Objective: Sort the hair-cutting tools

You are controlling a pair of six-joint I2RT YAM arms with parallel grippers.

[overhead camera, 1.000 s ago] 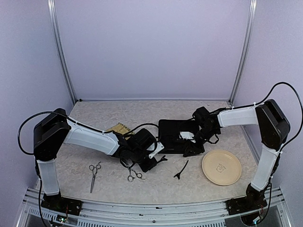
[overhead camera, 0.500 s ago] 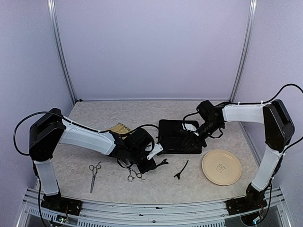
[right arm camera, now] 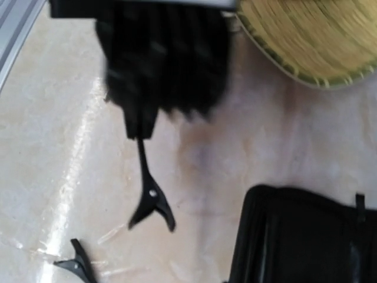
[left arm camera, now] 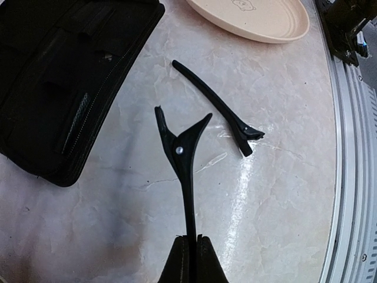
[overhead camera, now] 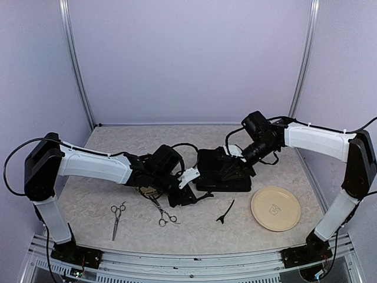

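The left gripper (left arm camera: 189, 250) was pressed together on the tail of a thin black elongated hair clip (left arm camera: 184, 165), holding it at the middle of the left wrist view with its forked end pointing up-frame. A second black hair clip (left arm camera: 219, 111) lay flat to its upper right. In the top view, slim silver metal scissors (overhead camera: 118, 216) and another silver pair (overhead camera: 165, 217) lay lower left of centre. The right gripper (overhead camera: 234, 173) hung over a black rectangular zip case (overhead camera: 211, 165), its jaws part open.
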